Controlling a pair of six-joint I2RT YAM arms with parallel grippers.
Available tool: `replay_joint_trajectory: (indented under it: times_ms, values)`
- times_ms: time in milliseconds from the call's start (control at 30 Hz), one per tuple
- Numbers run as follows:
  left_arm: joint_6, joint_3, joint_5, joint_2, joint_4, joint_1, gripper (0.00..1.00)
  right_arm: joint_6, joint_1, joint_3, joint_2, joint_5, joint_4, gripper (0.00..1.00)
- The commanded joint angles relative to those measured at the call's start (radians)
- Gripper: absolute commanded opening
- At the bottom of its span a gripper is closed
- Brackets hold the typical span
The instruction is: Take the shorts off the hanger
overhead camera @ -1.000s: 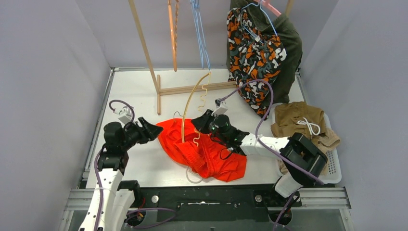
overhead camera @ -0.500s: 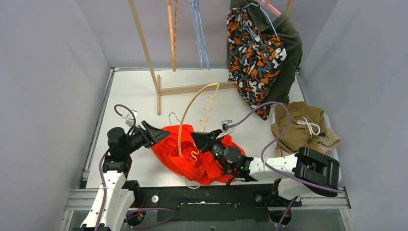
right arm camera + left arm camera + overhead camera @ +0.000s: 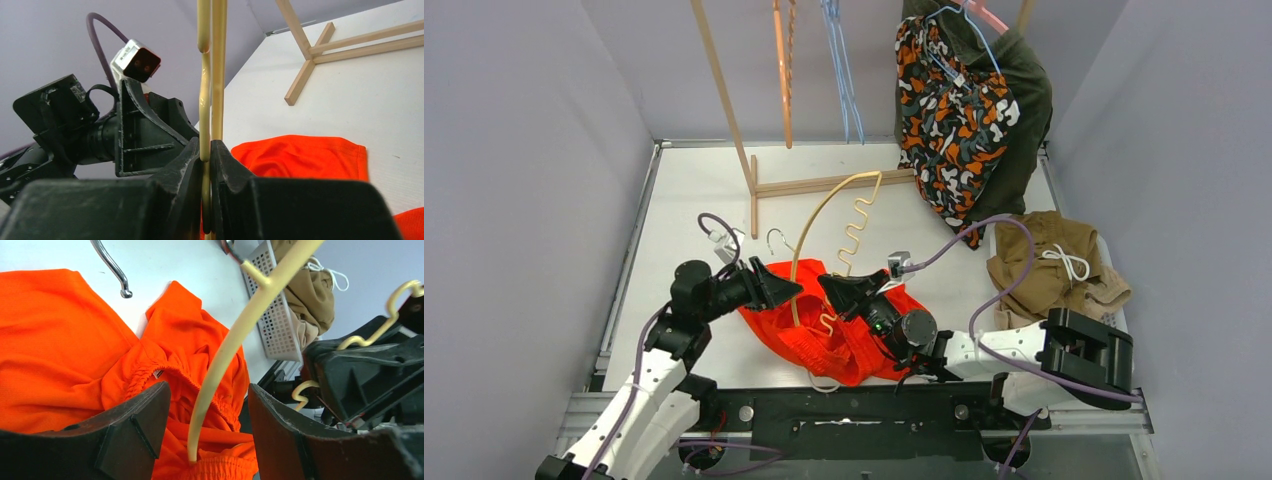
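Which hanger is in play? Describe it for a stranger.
The orange-red shorts lie on the table before the wooden rack. Rising from them, pinched by the right gripper, is the hanger: pale yellow and wavy-edged, unlike the orange hanger and blue hangers above.

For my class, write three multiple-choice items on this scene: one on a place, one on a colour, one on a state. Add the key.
1. Where do the brown shorts lie?
A on a chair; B in the basket; C in a drawer.

2. What colour is the hanger in the right gripper?
A blue; B pale yellow; C pink.

3. The left gripper is:
A open, astride the hanger; B shut on the hanger; C shut on nothing.

Key:
1 B, they are heaped in the white basket at the right.
2 B, its bar shows pale yellow in every view.
3 A, its jaws stand apart with the bar between them.
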Motion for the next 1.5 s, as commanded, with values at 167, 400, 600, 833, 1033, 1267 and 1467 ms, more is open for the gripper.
replay_joint_trajectory:
  times_ms: [167, 400, 600, 833, 1033, 1267, 1467]
  values:
    - [0.076, 0.094, -0.085, 0.109, 0.081, -0.183, 0.31, -0.054, 0.014, 0.05, -0.139, -0.111, 0.051, 0.0]
    - [0.053, 0.124, -0.167, -0.027, 0.131, -0.208, 0.09, -0.182, 0.025, 0.051, -0.338, -0.115, -0.258, 0.09]
    - [0.136, 0.2, -0.189, -0.084, 0.113, -0.211, 0.0, -0.227, 0.024, 0.14, -0.531, -0.142, -0.679, 0.49]
    - [0.342, 0.297, -0.29, -0.093, -0.031, -0.214, 0.0, -0.191, 0.023, 0.267, -0.644, -0.12, -1.054, 0.69]
    - [0.6, 0.394, -0.382, -0.104, -0.169, -0.214, 0.0, -0.177, 0.023, 0.385, -0.644, -0.092, -1.285, 0.73]
    - [0.39, 0.243, -0.314, -0.125, 0.08, -0.214, 0.0, -0.105, 0.024, 0.282, -0.487, -0.308, -1.202, 0.78]
    - [0.437, 0.301, -0.345, -0.127, -0.028, -0.214, 0.0, -0.039, 0.024, 0.151, -0.24, -0.401, -0.827, 0.76]
